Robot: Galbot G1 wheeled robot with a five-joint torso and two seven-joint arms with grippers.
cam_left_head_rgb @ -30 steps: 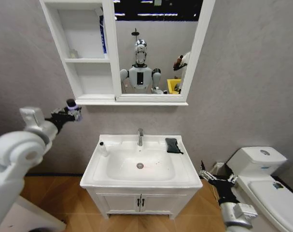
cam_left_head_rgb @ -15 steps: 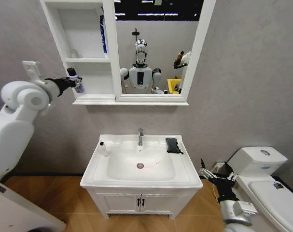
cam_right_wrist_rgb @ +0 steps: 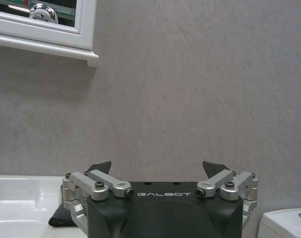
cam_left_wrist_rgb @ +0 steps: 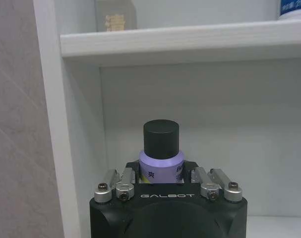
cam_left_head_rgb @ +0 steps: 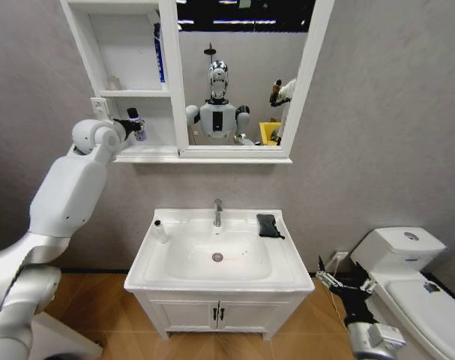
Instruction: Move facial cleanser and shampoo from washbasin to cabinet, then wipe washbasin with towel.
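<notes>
Your left gripper (cam_left_wrist_rgb: 162, 181) clamps purple bottle (cam_left_wrist_rgb: 161, 158) inside cabinet (cam_left_head_rgb: 154, 154) lowest shelf, above its floor. Release early: bottle drops, topples. Right gripper (cam_right_wrist_rgb: 160, 171) spread, idle beside washbasin (cam_left_head_rgb: 287, 259).

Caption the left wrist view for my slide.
Left gripper holds a purple, black-capped bottle inside the white wall cabinet's bottom shelf.

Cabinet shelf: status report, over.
Left end effector shut on purple bottle, at lowest cabinet shelf. Right end effector open, low beside washbasin. Towel untouched. Shelf spot unobstructed.
</notes>
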